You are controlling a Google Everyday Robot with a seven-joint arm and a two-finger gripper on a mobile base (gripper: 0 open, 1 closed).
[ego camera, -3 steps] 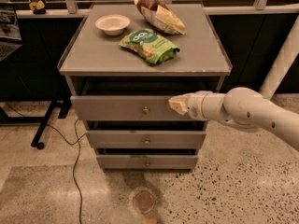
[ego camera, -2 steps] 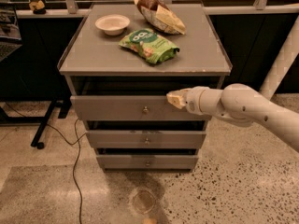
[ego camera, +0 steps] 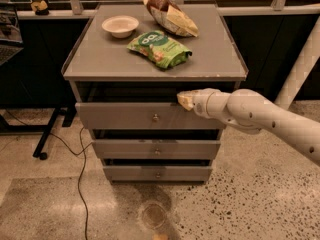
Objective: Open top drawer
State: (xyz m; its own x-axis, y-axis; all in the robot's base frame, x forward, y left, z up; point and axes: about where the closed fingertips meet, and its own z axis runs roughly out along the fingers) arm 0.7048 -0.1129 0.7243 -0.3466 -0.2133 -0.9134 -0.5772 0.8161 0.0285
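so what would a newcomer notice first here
The thick white robot arm stretched in from the right, its claw at the upper edge of the wide grey top drawer, right of its small round metal knob. Then the green snack bag lying on the grey cabinet top, near a white bowl.

The cabinet top (ego camera: pixel 105 59) carries a bowl (ego camera: pixel 120 25) at far left, a green bag (ego camera: pixel 159 48) near the middle, and just behind it what looks like a brown bag (ego camera: pixel 170 15) of snacks. The gripper (ego camera: pixel 185 101) sits just below the top's near edge, right of centre.
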